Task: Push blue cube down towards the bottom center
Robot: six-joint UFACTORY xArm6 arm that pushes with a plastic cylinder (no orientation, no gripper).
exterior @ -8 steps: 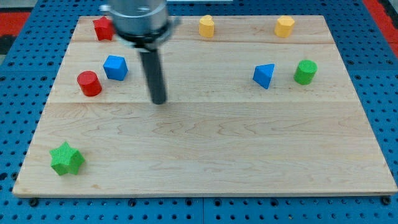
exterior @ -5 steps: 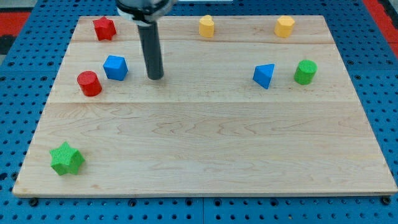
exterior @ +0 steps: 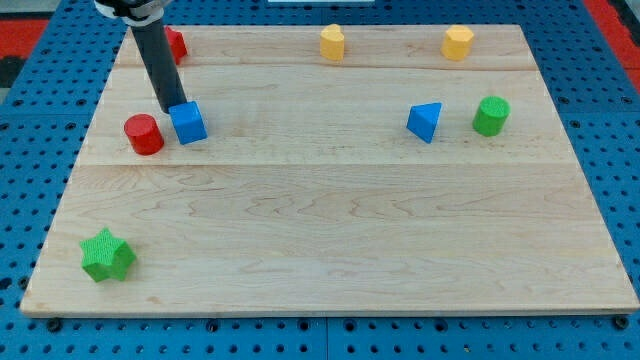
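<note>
Since the earlier frames my tip (exterior: 170, 108) has swung from the blue cube's 3 o'clock side round to its 11 o'clock corner, and the blue cube (exterior: 187, 122) has shifted slightly toward 5 o'clock. The rod has no fingers, so there is nothing to open or close; the tip now touches the cube's upper-left edge.

Left to right: a green star (exterior: 107, 254) sits at the board's 7 o'clock corner, a red cylinder (exterior: 143, 134) just beside the cube at its 9 o'clock, a red star (exterior: 175, 42) partly behind the rod, a yellow block (exterior: 332, 42), a blue triangular block (exterior: 425, 121), another yellow block (exterior: 458, 42) and a green cylinder (exterior: 491, 115).

The push looks just begun; next it calls for driving toward 5 o'clock, with clear wood ahead.

The wooden board (exterior: 330, 250) lies on blue pegboard (exterior: 20, 150).
</note>
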